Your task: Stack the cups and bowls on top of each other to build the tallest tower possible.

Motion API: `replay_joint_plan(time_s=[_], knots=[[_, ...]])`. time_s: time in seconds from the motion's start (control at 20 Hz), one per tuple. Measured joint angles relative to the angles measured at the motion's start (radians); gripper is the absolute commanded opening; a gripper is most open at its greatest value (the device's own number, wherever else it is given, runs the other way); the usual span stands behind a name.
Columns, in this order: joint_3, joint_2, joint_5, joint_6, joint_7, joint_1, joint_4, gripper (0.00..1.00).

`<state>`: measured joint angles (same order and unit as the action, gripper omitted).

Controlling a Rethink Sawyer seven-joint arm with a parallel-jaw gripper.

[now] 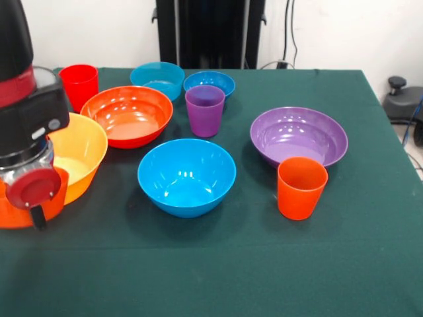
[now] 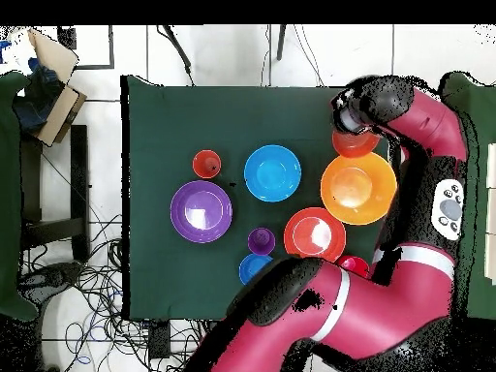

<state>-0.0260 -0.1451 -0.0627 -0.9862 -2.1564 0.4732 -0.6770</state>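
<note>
The end effector (image 1: 34, 212) sits low at the bench (image 1: 264, 277) edge, directly over the small orange bowl (image 1: 13, 210); whether it is released or clenched cannot be told. The yellow-orange bowl (image 1: 82, 153) touches that small bowl, just behind the end effector. Beyond it lie the orange-red bowl (image 1: 129, 115) and the red cup (image 1: 80, 84). The medium blue bowl (image 1: 187, 176) sits near the end effector's side, the purple cup (image 1: 205, 109) behind it. The purple bowl (image 1: 299, 135) and orange cup (image 1: 301, 187) stand close together. The teal bowl (image 1: 158, 78) and small blue bowl (image 1: 209, 82) lie farthest. Nothing is stacked.
</note>
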Motion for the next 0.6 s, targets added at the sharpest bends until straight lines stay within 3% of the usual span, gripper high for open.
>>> replay_joint_plan(time_s=[0.6], knots=[[0.010,0.097,-0.001,-0.063,0.000,-0.033,0.150,0.00]])
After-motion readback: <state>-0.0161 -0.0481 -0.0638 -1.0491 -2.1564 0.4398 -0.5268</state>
